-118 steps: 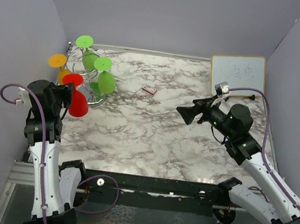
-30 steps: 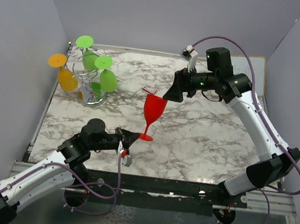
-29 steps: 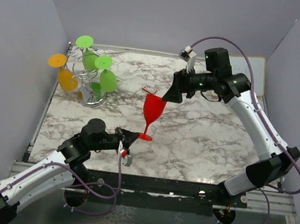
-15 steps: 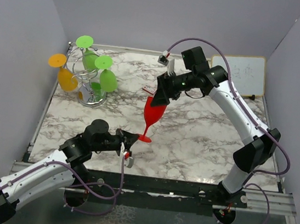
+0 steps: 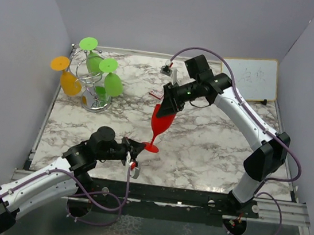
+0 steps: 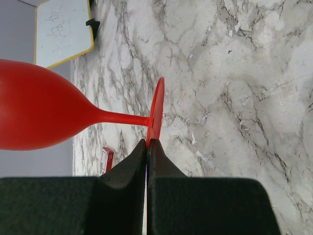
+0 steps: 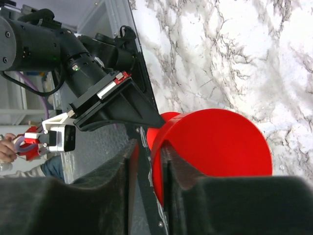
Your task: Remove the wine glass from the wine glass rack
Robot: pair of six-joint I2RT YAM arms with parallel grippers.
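The red wine glass (image 5: 162,120) is off the wine glass rack (image 5: 92,83) and stands roughly upright over the middle of the table. My left gripper (image 5: 139,147) is shut on the edge of its round foot; the left wrist view shows the foot (image 6: 157,110) pinched edge-on between the gripper (image 6: 147,142) tips. My right gripper (image 5: 167,108) comes down on the bowl's rim. In the right wrist view, one finger (image 7: 171,161) sits inside the bowl (image 7: 215,142) against its wall. The other finger (image 7: 128,161) is outside, a narrow gap from the wall.
Two green glasses (image 5: 112,85) and an orange glass (image 5: 69,83) hang on the rack at the far left. A small red box (image 5: 156,94) lies just behind the red glass. A white board (image 5: 249,77) leans at the far right corner.
My right arm has swung left and down onto the glass rim, and its jaws have narrowed around the bowl's wall. The left gripper has kept its hold on the foot.
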